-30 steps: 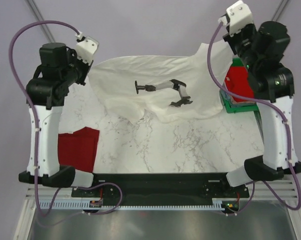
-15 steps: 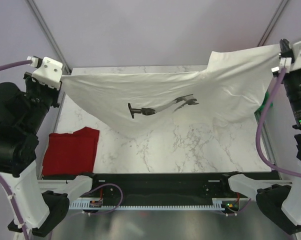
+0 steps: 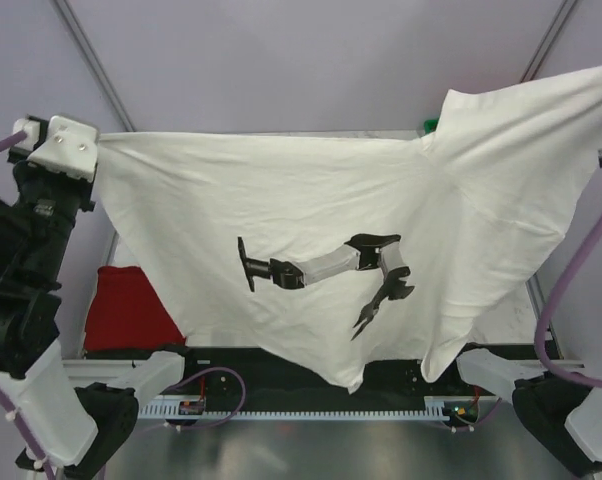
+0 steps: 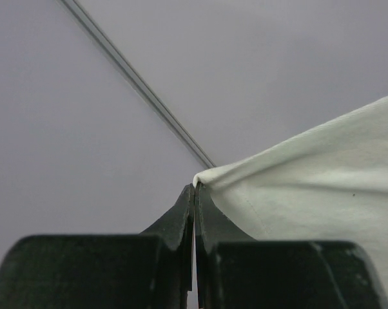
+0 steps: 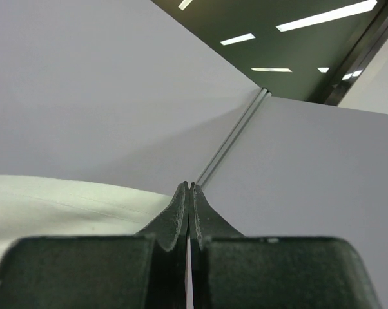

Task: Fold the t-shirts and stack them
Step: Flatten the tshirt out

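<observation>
Top external: white dark-printed cloth t-shirt (image 3: pixel 281 200) hoisted higher, spread wider than before; left gripper (image 4: pixel 194 190), right gripper (image 5: pixel 189 188) clamped on it.

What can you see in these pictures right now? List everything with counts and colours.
white t-shirt: one, white with a dark robot-arm print, held spread in the air between both tools
red t-shirt: one, red, on the table at left, partly hidden by the white t-shirt
green object: one, green, sliver above the shirt's top edge, far right; unclear what it is
table: one, white marble, mostly covered
left tool: one, black, shut on a shirt corner
right tool: one, black, shut on the shirt's opposite end
</observation>
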Robot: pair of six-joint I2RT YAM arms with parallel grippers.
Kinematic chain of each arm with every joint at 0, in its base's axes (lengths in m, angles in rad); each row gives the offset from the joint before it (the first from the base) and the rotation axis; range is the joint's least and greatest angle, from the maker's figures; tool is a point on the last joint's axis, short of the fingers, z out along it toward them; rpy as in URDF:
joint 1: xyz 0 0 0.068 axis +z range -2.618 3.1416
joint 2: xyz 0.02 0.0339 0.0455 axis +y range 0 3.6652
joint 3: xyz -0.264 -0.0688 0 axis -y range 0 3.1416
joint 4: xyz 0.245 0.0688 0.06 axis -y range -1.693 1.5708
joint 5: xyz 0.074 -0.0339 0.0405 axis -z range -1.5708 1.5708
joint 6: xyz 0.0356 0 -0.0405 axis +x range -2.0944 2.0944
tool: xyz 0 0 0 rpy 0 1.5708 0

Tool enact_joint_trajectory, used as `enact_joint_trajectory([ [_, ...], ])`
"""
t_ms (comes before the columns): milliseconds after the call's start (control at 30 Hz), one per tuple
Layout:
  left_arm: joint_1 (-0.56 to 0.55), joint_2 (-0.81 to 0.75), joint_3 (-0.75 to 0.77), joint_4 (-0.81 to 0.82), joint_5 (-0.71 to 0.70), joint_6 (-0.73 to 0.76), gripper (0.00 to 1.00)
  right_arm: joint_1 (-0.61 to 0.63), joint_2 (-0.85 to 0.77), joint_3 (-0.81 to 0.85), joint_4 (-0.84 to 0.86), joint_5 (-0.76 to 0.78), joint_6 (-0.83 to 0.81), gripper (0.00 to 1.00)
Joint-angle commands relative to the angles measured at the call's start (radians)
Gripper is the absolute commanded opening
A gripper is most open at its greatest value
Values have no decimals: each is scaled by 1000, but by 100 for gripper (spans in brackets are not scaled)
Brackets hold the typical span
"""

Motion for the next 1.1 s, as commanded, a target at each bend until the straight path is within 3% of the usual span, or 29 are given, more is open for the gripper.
enact_joint_trajectory([
  [0, 6, 97, -105, 101, -62, 88, 2, -1, 114, -55, 116, 42, -88, 0],
  [100, 6, 125, -223, 153, -37, 88, 2, -1, 161, -157, 174, 33, -108, 0],
  [333, 6, 229, -554, 317, 25, 97, 2, -1, 215, -648, 366, -9, -129, 0],
  [567, 4, 533, -683, 377, 156, 59, 2, -1, 415, -924, 483, -75, -54, 0],
  [800, 6, 802, -608, 416, 161, 40, 2, -7, 722, -805, 529, -35, -27, 0],
  [1067, 35, 1005, -441, 423, 125, 7, 2, -21, 1110, -379, 523, 59, -33, 0],
])
